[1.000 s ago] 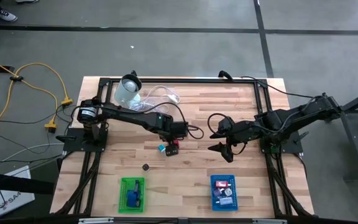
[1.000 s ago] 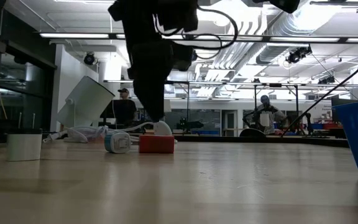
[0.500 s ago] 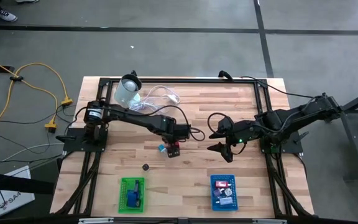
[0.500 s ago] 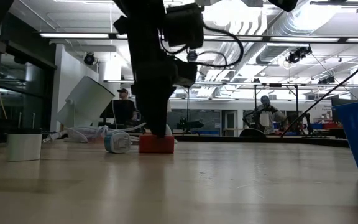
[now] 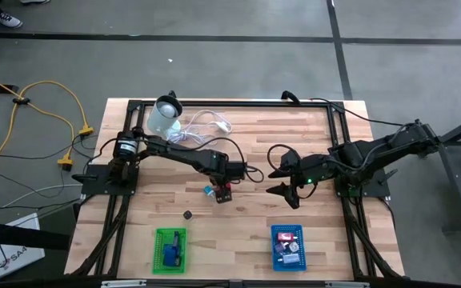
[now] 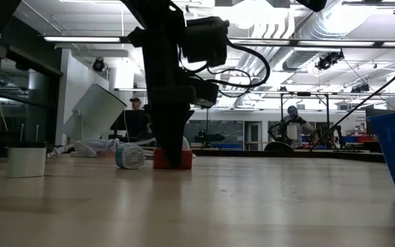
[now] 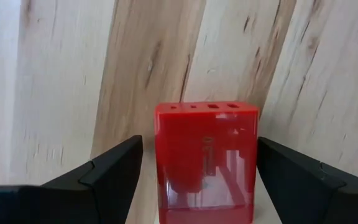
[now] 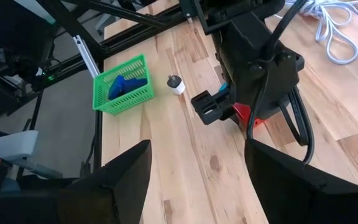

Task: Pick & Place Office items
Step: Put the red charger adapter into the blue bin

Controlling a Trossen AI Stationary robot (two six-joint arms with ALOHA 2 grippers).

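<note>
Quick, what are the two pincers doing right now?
Left pincer: open, fingers on either side of the red block, not gripping it.
Right pincer: open, holding nothing.

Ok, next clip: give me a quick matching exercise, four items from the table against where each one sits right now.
Things:
1. red block
2. green basket
3. blue basket
4. left gripper

Places:
A. near table edge, right arm's side
B. around the red block, fingers open
C. near table edge, left arm's side
D. on the wood between the left fingers

Pairs: 1-D, 2-C, 3-A, 4-B
</note>
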